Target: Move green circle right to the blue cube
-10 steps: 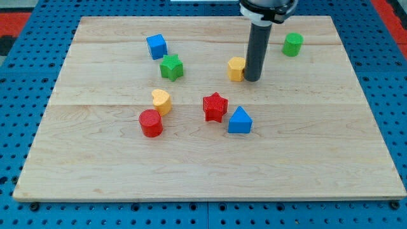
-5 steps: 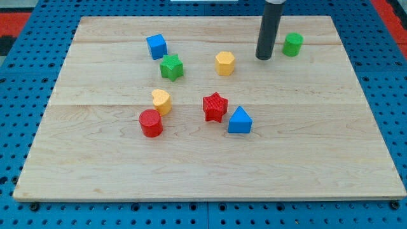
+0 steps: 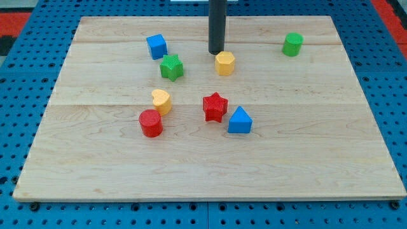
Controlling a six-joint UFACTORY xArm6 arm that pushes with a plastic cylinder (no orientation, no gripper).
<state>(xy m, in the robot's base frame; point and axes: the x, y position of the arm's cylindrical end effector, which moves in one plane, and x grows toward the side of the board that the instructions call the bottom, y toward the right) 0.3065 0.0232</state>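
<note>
I count eight blocks on my board (image 3: 356,127): two blue (a cube (image 3: 156,46) and a triangular one (image 3: 240,120)), two green (star (image 3: 171,67), cylinder (image 3: 292,44)), two yellow (hexagon (image 3: 224,63), heart (image 3: 161,101)), two red (star (image 3: 215,106), cylinder (image 3: 151,123)).

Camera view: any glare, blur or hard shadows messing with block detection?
Camera view: even, soft light, no glare on the board; blocks sharp, e.g. green circle and blue cube; only faint shadows; rod sharp, my tip just above the yellow block.

Pale wooden board (image 3: 191,165), blue perforated surface (image 3: 19,114) around it, red patches at the top corners
</note>
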